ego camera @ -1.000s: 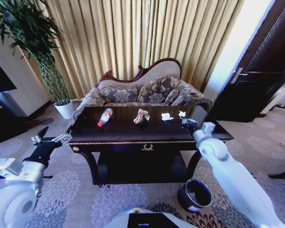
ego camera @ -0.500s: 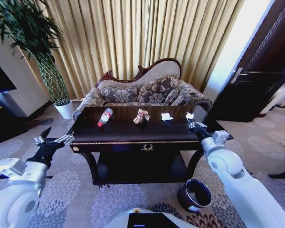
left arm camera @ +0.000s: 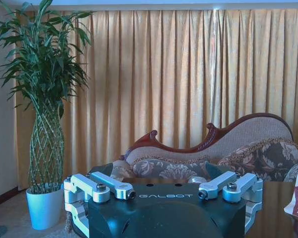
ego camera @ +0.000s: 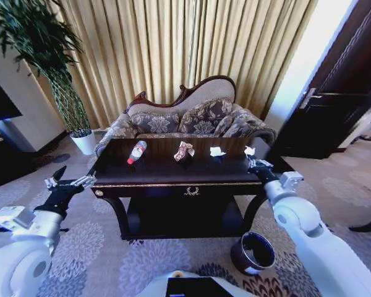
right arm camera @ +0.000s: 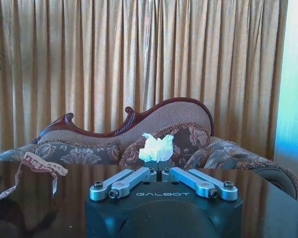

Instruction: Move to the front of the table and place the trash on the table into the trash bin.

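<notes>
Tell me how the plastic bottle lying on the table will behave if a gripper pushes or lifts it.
The bottle lies on its side on the glossy table, so a nudge across its round body would probably roll it. It looks clear and small, so it is likely light. Smooth plastic may slip unless the jaws close across its middle.

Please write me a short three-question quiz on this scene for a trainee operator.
1. True or false: the right gripper is shut on a white scrap.
2. Which item lies nearest the left end of the table? A) bottle B) pink-white wrapper C) the loose white scrap
3. Fill in: the trash bin stands on the ____, below the right arm.

Key
1. True; it is pinched between the fingertips.
2. A.
3. Carpet. The left gripper hangs open beside the table's left end.
</notes>
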You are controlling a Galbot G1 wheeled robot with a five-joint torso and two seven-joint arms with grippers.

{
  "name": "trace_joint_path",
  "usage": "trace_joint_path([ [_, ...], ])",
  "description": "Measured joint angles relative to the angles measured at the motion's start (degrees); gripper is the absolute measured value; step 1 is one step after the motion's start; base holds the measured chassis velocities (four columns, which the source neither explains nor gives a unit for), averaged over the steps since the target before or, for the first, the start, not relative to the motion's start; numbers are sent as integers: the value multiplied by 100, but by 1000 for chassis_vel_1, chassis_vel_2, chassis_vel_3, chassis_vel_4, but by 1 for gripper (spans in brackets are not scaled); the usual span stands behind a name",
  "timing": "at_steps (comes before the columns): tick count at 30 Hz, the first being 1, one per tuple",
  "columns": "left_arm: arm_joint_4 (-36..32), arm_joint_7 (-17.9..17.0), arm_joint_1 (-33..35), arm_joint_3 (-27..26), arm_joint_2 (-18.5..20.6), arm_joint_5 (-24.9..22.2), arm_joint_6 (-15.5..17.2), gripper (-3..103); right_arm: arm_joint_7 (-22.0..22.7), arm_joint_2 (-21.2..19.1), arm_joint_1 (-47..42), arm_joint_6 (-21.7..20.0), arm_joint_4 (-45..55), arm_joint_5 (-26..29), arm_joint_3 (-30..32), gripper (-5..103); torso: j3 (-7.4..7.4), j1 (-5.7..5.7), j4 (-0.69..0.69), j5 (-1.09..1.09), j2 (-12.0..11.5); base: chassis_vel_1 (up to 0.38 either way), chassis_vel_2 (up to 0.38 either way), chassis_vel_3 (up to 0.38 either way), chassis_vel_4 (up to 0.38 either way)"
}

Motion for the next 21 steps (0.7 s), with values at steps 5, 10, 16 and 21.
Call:
trace_joint_path([
  [5,0,6,7,7,-12,1,2,100,4,-6,-22,-1,17,-8,7,0,0,0,-1,-1,0,49,-45,-61,55],
  [10,0,13,17,-2,-9,1,2,100,8,20,-58,-2,81,-23,20,0,0,0,-2,-1,0,81,-75,-66,57],
  [16,0,16,13,-21,14,-7,2,100,16,54,-73,-1,98,-59,21,0,0,-1,-2,-1,0,81,-92,-75,68],
  [21,0,20,10,-13,0,-9,-1,100,19,68,-89,2,91,-91,16,0,0,0,-1,-1,0,66,-75,-75,72],
])
